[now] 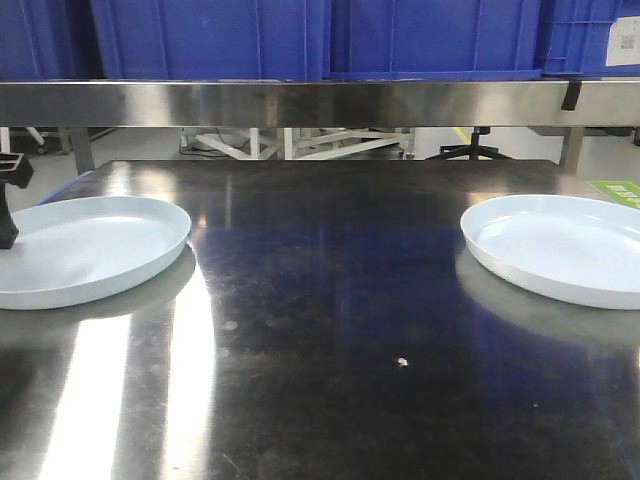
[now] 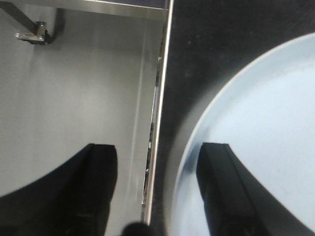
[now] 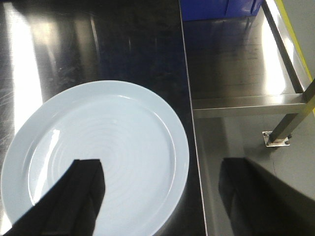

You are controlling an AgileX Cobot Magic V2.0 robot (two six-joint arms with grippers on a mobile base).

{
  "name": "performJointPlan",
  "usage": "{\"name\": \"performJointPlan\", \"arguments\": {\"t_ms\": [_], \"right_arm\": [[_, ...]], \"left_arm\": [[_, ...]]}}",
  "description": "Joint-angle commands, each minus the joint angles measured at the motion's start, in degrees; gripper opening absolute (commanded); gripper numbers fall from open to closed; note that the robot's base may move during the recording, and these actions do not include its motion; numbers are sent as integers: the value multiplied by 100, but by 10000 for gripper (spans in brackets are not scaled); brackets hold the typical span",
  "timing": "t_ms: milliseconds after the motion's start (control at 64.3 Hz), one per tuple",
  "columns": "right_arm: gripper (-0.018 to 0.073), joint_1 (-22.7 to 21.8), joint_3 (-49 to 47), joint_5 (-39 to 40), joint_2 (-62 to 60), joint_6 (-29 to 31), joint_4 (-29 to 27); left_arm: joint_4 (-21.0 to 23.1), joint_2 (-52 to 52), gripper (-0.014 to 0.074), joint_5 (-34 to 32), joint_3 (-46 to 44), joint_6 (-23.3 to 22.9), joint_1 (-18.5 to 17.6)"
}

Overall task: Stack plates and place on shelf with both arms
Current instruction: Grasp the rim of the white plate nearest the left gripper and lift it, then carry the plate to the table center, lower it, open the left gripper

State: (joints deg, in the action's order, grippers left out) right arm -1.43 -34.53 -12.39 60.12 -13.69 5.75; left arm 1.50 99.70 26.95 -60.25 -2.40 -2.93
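I'm looking into an industrial storage workspace: big blue plastic crates (image 1: 200,40) line a stainless-steel rack (image 1: 300,102), a dark steel tabletop (image 1: 340,320) in front, a swivel-chair base (image 1: 470,152) beyond.

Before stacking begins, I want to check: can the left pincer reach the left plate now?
Probably yes. The open left pincer straddles the left plate at its rim, one finger beyond the table edge; nothing blocks it.
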Motion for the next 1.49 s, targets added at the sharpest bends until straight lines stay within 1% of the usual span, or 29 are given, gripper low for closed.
{"name": "performJointPlan", "arguments": {"t_ms": [0,93,140,202,218,249,264,311,467,529,700,871,949,1073,1151,1275,1369,1478], "right_arm": [[591,-35,-219,397,-70,15,83],[591,-35,-219,396,-70,15,78],[591,-35,-219,396,-70,15,78],[591,-35,-219,402,-70,15,78],[591,-35,-219,402,-70,15,78],[591,-35,-219,402,-70,15,78],[591,-35,-219,402,-70,15,78],[591,-35,-219,402,-70,15,78],[591,-35,-219,407,-70,15,73],[591,-35,-219,407,-70,15,73],[591,-35,-219,407,-70,15,34],[591,-35,-219,407,-70,15,33],[591,-35,-219,389,-70,15,33],[591,-35,-219,377,-70,15,33],[591,-35,-219,365,-70,15,33],[591,-35,-219,359,-70,15,33],[591,-35,-219,359,-70,15,33],[591,-35,-219,359,-70,15,33]], "left_arm": [[23,-164,420,-253,-165,-26,-27],[23,-152,408,-275,-165,-26,-27],[23,-152,359,-287,-165,-26,-27],[23,-152,222,-274,-165,-26,-27],[33,-152,161,-264,-165,-26,-27],[33,-152,78,-264,-165,-26,-27],[33,-152,65,-260,-165,-26,-27],[61,-162,109,-208,-199,-26,-27],[322,-300,90,256,-573,-26,-35],[337,-425,90,387,-765,-26,-100],[340,-877,90,644,-1445,-26,-451],[448,-1028,90,756,-2001,-26,-949],[517,-1028,90,730,-2174,-26,-1227],[701,-985,90,417,-2211,-26,-1730],[735,-845,90,268,-2211,-26,-2037],[775,-489,90,31,-2222,-37,-2430],[856,-173,90,-107,-2222,-37,-2599],[938,154,90,-162,-2222,-37,-2657]]}}
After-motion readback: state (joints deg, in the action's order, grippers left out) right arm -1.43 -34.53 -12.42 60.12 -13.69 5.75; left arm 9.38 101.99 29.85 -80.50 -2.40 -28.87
